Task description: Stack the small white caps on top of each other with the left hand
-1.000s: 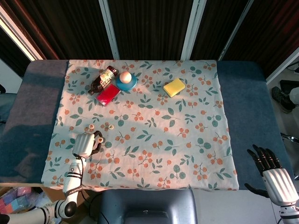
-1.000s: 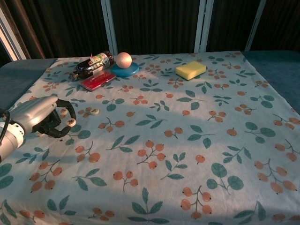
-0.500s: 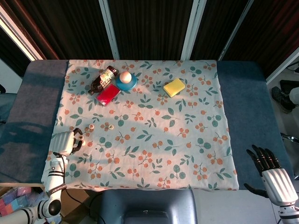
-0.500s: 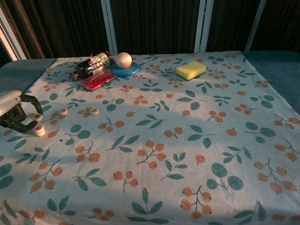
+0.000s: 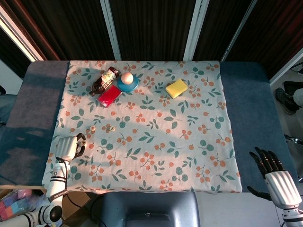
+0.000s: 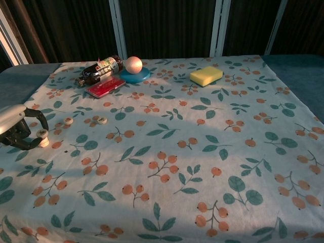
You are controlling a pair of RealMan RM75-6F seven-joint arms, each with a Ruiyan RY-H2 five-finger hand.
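My left hand sits low at the near left edge, its white back turned up and its dark fingers curled forward and inward. In the chest view the fingertips meet at a small white cap, which I appear to be pinching. The left forearm runs back toward me at the lower left corner. My right hand hangs well off to the far right, fingers spread apart and holding nothing.
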